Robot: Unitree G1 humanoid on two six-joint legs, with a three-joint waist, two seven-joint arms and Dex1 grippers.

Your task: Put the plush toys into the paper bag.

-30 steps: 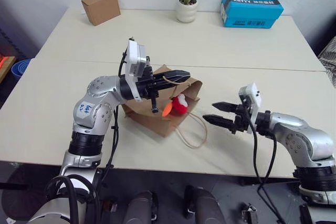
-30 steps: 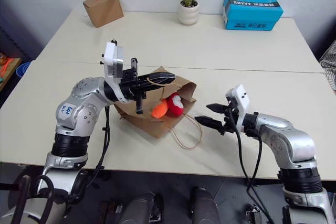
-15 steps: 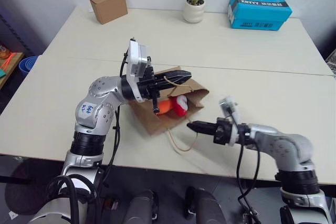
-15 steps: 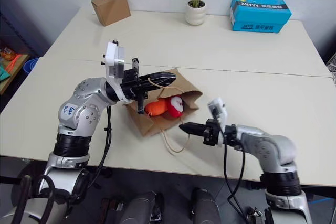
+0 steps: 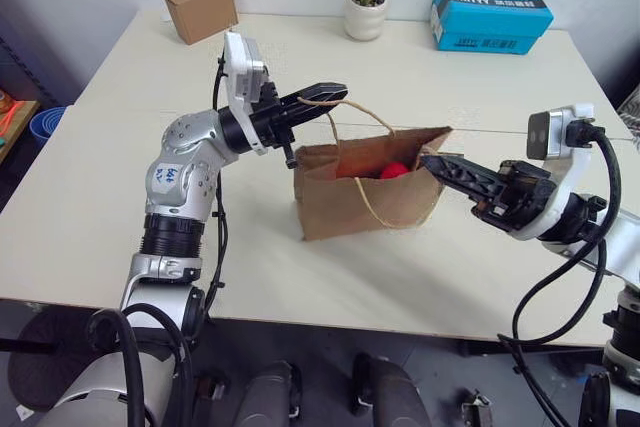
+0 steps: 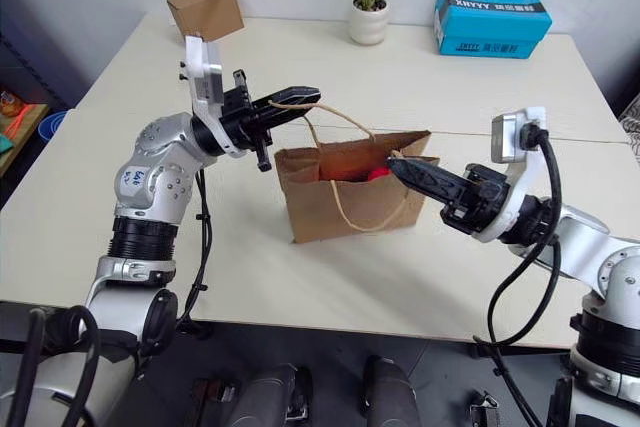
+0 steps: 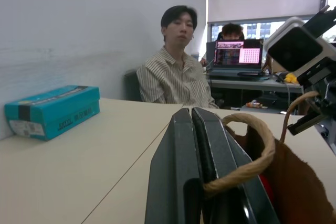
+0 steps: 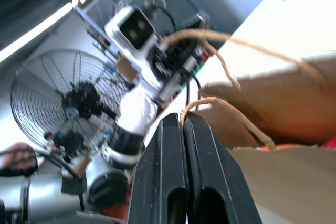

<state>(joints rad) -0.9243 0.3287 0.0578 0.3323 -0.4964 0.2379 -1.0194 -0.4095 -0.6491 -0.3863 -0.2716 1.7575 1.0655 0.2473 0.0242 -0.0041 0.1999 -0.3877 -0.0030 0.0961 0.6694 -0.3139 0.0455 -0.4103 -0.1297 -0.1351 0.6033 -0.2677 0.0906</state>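
Both jaws now pinch the paper bag's (image 5: 365,192) handles, bag raised upright, toys inside.

Left arm raised, elbow bent, forearm reaching across toward the right arm. Left tool (image 5: 325,92) points sideways, slightly above level; its 2 fingers (image 7: 202,145) are pressed together on a cord handle (image 7: 251,153). Right arm extends inward from the opposite side. Right tool (image 5: 440,165) faces the left tool, well apart from it; its 2 fingers (image 8: 176,166) are clamped on the second cord handle (image 8: 220,108).
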